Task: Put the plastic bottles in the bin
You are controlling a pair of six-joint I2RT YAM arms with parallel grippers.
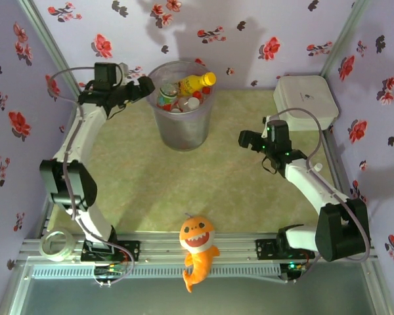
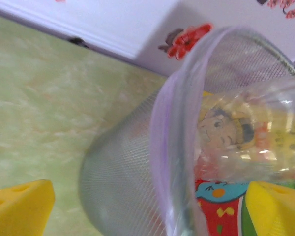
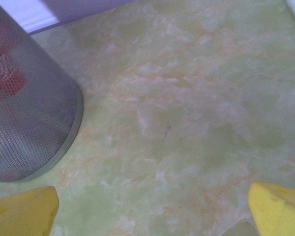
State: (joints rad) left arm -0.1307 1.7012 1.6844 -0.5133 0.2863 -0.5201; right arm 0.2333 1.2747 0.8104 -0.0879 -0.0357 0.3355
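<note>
Bin (image 1: pixel 182 125) upright at 12 o'clock on the table (image 1: pixel 249 197), top view. Bottles (image 1: pixel 174 98) piled inside it. The yellow bottle (image 1: pixel 197 83) lies tilted on top of the pile, cap toward 2 o'clock at the rim.

Left gripper (image 1: pixel 146 85) at the bin's 10 o'clock, at rim height. Touching the rim or just beside it: cannot tell. Left wrist view: yellow fingers (image 2: pixel 19 206) stand wide apart with nothing gripped. The bin's rim runs up between them, and labelled bottles show in its open mouth toward 3 o'clock.

Right gripper (image 1: pixel 248 139) at the bin's 4 o'clock, well apart from it, over bare table. Right wrist view: fingers spread wide and empty, bin wall at 9 o'clock, a red label showing through it.

White box (image 1: pixel 305 100) at 2 o'clock. Orange fish (image 1: pixel 198 249) at 6 o'clock.
</note>
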